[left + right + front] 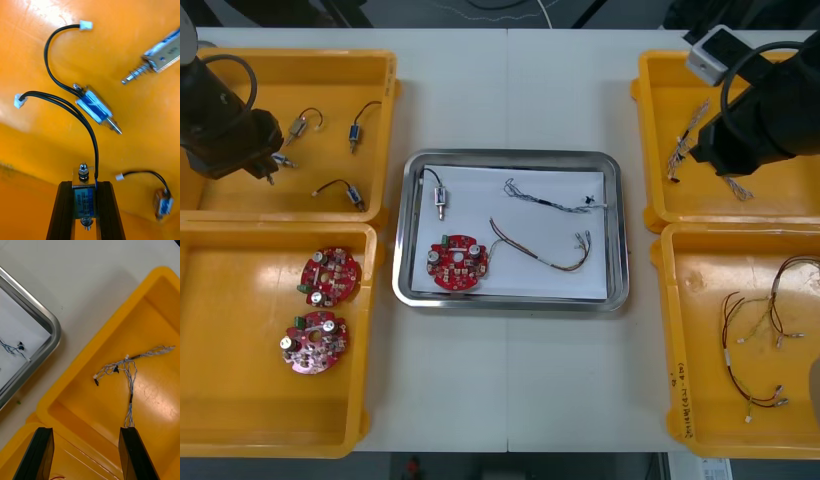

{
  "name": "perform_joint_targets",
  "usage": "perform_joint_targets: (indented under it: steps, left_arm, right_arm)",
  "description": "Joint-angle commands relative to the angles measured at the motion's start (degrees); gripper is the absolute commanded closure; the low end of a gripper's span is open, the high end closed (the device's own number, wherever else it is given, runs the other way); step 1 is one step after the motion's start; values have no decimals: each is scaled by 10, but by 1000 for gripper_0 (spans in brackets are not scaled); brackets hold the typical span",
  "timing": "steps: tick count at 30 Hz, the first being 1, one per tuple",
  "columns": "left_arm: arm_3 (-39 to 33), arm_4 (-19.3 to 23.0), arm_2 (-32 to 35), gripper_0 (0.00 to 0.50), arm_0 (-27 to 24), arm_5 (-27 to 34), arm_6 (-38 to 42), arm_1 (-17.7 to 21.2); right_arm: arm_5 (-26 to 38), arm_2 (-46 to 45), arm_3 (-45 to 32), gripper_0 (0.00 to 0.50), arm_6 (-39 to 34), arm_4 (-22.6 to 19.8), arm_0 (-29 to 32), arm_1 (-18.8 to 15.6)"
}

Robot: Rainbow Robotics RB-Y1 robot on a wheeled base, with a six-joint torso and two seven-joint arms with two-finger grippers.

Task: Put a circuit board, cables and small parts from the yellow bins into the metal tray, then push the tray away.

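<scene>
Metal tray (510,157): board (457,263), cables (552,200), small part (439,198)

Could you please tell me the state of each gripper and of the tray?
Left gripper: jaws shut on a small metal part, over the far left bin.
Right gripper: jaws open, empty, over a twisted cable in the far right bin.
Metal tray: holding a circuit board, a blue-white cable, a red-yellow cable and a loose part.
</scene>
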Motion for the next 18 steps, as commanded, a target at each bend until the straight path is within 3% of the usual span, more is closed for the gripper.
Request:
perform_joint_targets:
  steps: [1,12,18]
  left_arm:
    - [-66,-10,26,500,-23,51,-50,21]
    - [-189,0,32,500,-23,150,-36,13]
    - [-228,5,6,500,-23,158,-26,-8]
  right_arm:
    - [2,-49,-19,0,-62,-14,36,-49]
    - [2,-107,-18,0,-177,-40,113,-93]
    - [2,-139,-19,0,-226,-71,150,-95]
